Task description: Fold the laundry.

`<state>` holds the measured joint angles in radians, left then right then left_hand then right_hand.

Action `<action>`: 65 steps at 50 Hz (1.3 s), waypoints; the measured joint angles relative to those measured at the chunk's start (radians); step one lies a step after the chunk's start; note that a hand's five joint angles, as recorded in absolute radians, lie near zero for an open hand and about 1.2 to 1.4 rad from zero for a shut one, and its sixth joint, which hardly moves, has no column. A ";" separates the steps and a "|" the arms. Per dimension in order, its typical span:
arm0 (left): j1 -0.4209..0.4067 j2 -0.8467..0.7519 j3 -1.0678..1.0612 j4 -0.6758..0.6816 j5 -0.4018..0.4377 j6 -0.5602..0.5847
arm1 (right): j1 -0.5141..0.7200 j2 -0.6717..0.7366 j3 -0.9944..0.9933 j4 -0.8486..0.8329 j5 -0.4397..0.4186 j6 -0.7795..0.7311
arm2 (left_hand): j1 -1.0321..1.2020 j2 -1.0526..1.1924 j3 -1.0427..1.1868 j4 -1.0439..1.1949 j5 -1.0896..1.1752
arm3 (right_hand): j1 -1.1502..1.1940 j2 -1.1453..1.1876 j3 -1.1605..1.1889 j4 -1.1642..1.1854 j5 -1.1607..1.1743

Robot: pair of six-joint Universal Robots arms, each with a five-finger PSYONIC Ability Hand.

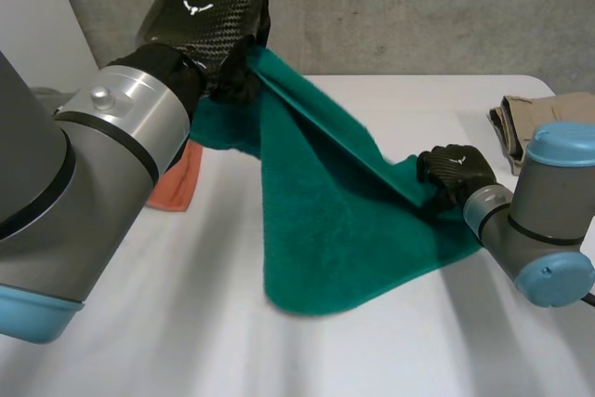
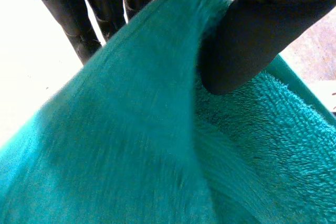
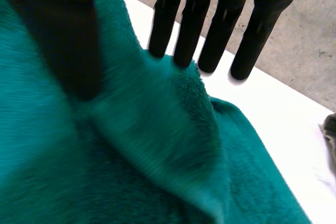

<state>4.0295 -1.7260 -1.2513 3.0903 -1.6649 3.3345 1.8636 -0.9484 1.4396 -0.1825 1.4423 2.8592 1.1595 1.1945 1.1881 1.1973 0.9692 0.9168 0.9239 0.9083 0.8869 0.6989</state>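
The grey left arm [image 1: 102, 137] is looming closest to the head camera, carrying the left hand [image 1: 204, 20] high above the white surface [image 1: 139, 341]. The teal terry towel [image 1: 325, 239] is hanging between the two hands as a slanting sheet. Its upper edge is running taut from the left hand down to the right hand [image 1: 456, 172], and its lower part is draping onto the surface beneath and between them. An orange cloth [image 1: 177, 183] is lying below the left hand. A beige folded garment [image 1: 525, 123] is sitting beyond the right hand, apart from the towel.

The towel is looking thick, soft and limp. It is probably light to lift but will sag wherever it is unsupported, so the corners and the hemmed edge are likely the best holds.

The wrist views are giving the fingers up close, where the head view is offering mostly the backs of the hands. The left thumb [image 2: 247, 40] is pressing the pile toward the fingers [image 2: 79, 30] behind the cloth. The right thumb [image 3: 68, 40] is bearing on one face while the fingers [image 3: 210, 30] are apart from the thumb, their tips in view at the edge. Only the left hand is clamped on the towel; the right hand is still partly open at it. The head view is giving the overall drape and the two other cloths.
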 measured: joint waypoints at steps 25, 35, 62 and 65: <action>0.098 0.072 -0.133 -0.166 0.004 0.132 | -0.204 -0.652 -0.197 0.542 -0.134 -0.373 | 0.000 0.003 0.005 0.000 0.000 | 0.202 0.254 0.279 0.310 0.284; 0.114 -0.034 -0.215 -0.100 0.006 0.260 | -0.196 -0.507 -0.185 0.736 -0.099 -0.574 | 0.000 0.003 0.005 0.000 0.000 | 0.202 0.254 0.279 0.310 0.287; 0.134 -0.410 0.420 0.527 -0.043 0.599 | -0.084 -0.209 -0.513 -0.235 0.194 -0.533 | 0.000 0.003 0.005 0.004 0.000 | 0.202 0.254 0.282 0.311 0.322; 0.142 -0.353 0.263 0.514 -0.058 0.577 | -0.074 -0.232 -0.408 -0.212 0.142 -0.530 | 0.000 0.003 0.005 0.004 0.010 | 0.202 0.254 0.282 0.311 0.323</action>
<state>4.1716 -2.0787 -0.9879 3.6047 -1.7228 3.9119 1.7898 -1.1805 1.0313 -0.3947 1.5844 2.3287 1.1595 1.1973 1.1929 1.2012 0.9787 1.1184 1.1774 1.1905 1.1980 1.0220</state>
